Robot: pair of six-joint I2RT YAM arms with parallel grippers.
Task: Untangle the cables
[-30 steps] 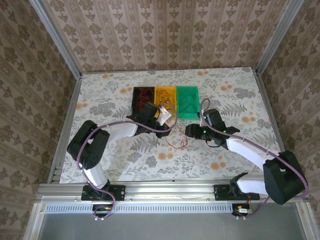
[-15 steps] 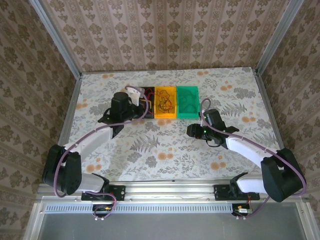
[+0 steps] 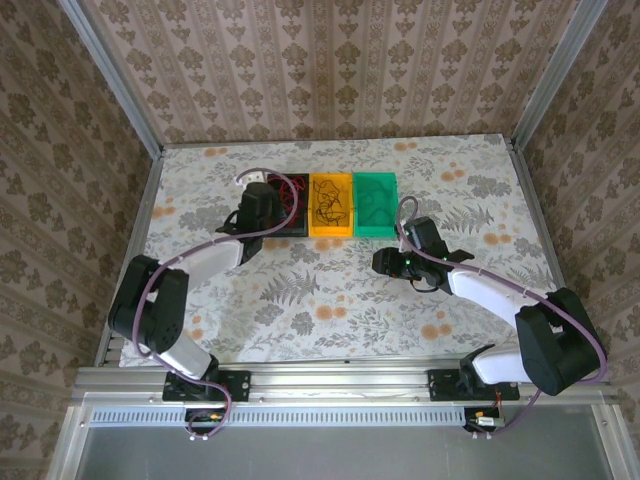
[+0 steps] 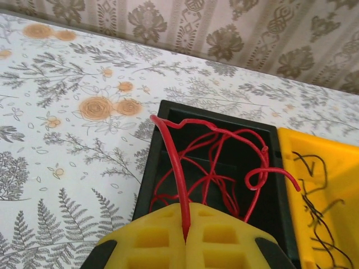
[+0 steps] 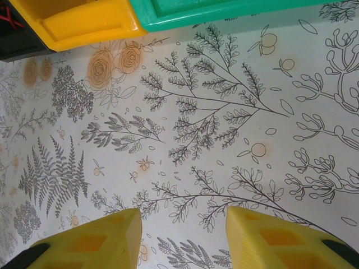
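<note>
End of the red cable (image 4: pixel 176 168) inside the left end effector (image 4: pixel 186 238); yellow tray (image 4: pixel 345 148), right side off-frame.

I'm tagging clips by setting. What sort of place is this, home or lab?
Probably a lab test cell, not a home: aluminium frame posts box in wallpaper-print panels, and a left arm and right arm are bolted to a rail at the edge of a floral-covered table.

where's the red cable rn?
Left wrist view: the red cable is pinched in the shut left gripper and loops into the black tray, just left of the yellow tray.
</note>
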